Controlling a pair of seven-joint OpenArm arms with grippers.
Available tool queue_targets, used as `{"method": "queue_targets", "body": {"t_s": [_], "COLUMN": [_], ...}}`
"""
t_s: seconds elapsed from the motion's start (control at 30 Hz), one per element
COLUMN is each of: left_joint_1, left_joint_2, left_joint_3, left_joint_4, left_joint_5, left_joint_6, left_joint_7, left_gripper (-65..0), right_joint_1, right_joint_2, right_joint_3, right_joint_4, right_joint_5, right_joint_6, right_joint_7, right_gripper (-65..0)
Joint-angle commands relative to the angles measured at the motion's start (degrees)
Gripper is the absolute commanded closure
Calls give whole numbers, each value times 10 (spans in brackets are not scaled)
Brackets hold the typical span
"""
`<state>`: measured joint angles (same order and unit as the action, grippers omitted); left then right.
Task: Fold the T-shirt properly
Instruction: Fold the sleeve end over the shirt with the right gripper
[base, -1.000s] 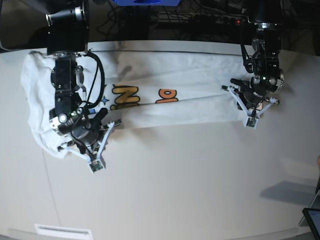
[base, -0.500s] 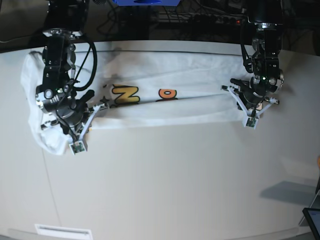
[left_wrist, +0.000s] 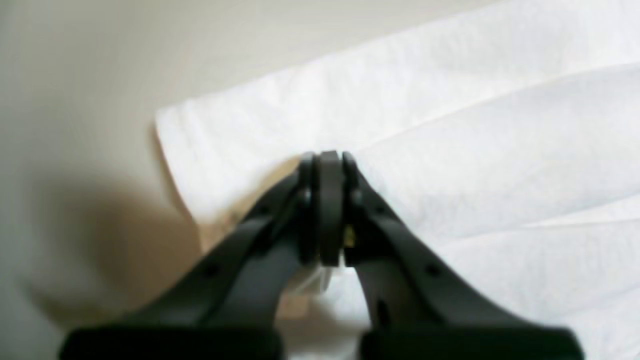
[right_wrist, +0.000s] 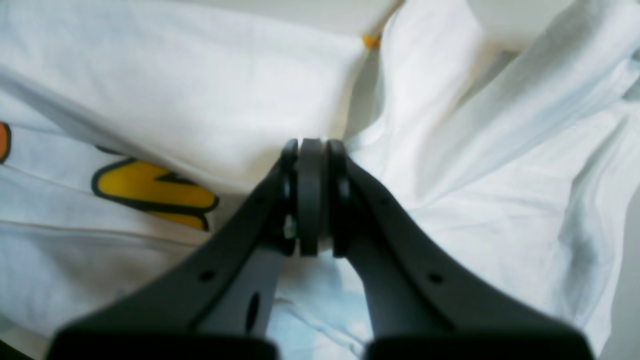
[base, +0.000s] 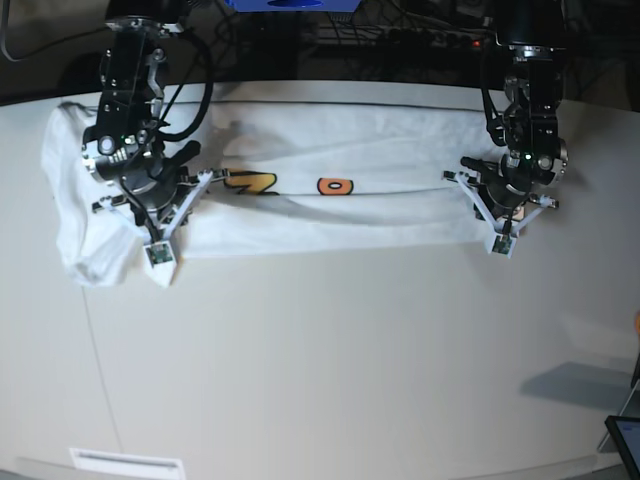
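Base view: I see the T-shirt folded lengthwise along the table's far edge, yellow-orange print peeking; right gripper and left gripper both pinch its fabric.

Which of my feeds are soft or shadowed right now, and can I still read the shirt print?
Left wrist view: blurred throughout, brown shadow on the table left of the shut left end effector.
Right wrist view: dark fingers soft, yellow lettering fairly sharp on the large white cotton T-shirt.
Base view: sharp, curved at the edges; yellow and orange letters partly folded under.
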<state>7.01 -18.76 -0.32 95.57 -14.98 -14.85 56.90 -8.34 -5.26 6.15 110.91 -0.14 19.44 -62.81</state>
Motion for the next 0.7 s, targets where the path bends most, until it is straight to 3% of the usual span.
{"method": "queue_targets", "body": {"t_s": [0.0, 0.37, 0.67], "left_joint_1": [-1, -1, -1], "left_joint_2": [-5, -5, -4], "left_joint_3": [1, 1, 2], "left_joint_4": [1, 1, 1], "left_joint_5": [2, 2, 2], "left_joint_6": [0, 0, 0], "left_joint_7": [12, 12, 12], "left_gripper": [0, 0, 0], "right_joint_1": [3, -23, -46], "right_joint_2": [-2, -8, -13], "right_joint_3": [0, 51, 53], "right_joint_4": [14, 28, 30], "right_joint_5": [4, 4, 21], "right_joint_6": [-1, -1, -1], "right_joint_7": [11, 11, 11], "right_gripper": [-3, -3, -3]}}
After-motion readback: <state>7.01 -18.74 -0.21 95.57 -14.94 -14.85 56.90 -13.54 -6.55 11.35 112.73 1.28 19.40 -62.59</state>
